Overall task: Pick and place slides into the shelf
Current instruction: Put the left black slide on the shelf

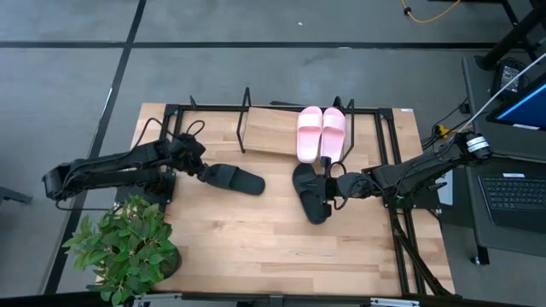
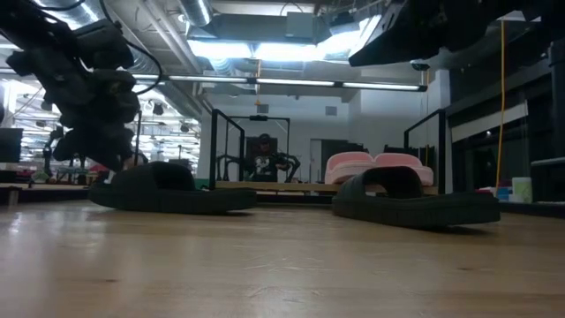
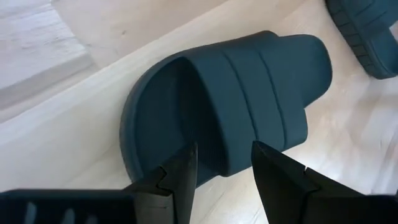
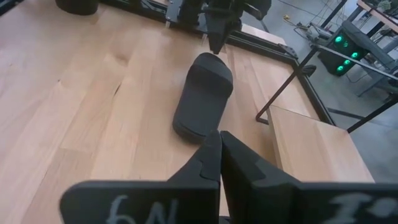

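Two pale pink slides (image 1: 321, 133) lie side by side on the right part of the shelf (image 1: 269, 133), a tilted light board in a black wire frame. One black slide (image 1: 236, 178) lies flat on the table left of centre. My left gripper (image 3: 222, 167) is open at its left end, fingers on either side of the strap's near edge (image 3: 214, 163). The other black slide (image 1: 310, 194) lies flat right of centre. My right gripper (image 4: 219, 155) is shut and stands above that slide's right side; its wrist view does not show the slide. My left gripper comes at the left black slide slanting down from the table's left, its open fingers (image 3: 181, 176) astride the strap end. I cannot tell whether they touch it. The slide lies flat on its sole.
A potted plant (image 1: 128, 246) stands at the table's near left corner. Black frame rails (image 1: 394, 153) run along the far and right edges, and wire uprights (image 1: 246, 107) rise at the shelf. The left half of the shelf board is bare. A laptop (image 1: 516, 192) sits off the table's right.
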You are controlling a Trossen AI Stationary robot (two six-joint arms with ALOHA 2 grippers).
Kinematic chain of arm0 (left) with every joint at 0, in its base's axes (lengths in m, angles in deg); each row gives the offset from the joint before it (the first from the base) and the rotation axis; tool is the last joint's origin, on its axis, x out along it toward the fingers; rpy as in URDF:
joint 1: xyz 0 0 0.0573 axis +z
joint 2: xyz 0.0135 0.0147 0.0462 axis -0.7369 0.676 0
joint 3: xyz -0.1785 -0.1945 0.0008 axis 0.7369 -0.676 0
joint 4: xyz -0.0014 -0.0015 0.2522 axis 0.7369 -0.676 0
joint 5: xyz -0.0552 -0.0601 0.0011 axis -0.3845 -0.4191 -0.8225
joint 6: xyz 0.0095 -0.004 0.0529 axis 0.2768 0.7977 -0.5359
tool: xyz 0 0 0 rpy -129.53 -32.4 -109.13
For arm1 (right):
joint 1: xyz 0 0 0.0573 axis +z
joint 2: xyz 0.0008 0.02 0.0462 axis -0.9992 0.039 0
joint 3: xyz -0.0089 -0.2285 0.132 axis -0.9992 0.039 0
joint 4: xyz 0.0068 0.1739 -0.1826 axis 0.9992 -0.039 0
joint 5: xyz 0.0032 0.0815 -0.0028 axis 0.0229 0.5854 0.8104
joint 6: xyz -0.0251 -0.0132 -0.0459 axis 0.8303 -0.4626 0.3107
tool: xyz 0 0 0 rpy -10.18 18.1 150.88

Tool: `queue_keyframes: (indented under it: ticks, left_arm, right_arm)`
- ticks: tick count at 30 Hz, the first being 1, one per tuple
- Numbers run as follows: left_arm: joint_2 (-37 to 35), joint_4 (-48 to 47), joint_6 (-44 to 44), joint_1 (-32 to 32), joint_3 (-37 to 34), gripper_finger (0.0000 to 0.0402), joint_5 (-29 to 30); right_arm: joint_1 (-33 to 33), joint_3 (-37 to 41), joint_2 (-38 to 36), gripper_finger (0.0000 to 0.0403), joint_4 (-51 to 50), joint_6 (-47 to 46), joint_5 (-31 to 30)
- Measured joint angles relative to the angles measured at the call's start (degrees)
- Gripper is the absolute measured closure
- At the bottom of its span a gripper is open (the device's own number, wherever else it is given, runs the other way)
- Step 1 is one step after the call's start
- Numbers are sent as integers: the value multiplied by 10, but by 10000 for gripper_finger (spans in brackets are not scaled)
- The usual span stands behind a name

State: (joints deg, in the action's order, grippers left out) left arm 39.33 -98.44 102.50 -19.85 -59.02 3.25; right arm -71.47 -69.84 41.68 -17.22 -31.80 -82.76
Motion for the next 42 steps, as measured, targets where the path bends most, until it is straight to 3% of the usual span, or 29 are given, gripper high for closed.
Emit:
queue_keyframes:
  ticks: [21,36,42]
  left_arm:
    - [33,179,16,0,-76,258,-87]
    - [33,232,20,0,-105,258,-90]
    - [33,252,20,0,-115,286,-107]
  right_arm:
    - [0,0,0,397,9,12,0]
    - [0,0,0,397,9,12,0]
    - [0,0,0,397,9,12,0]
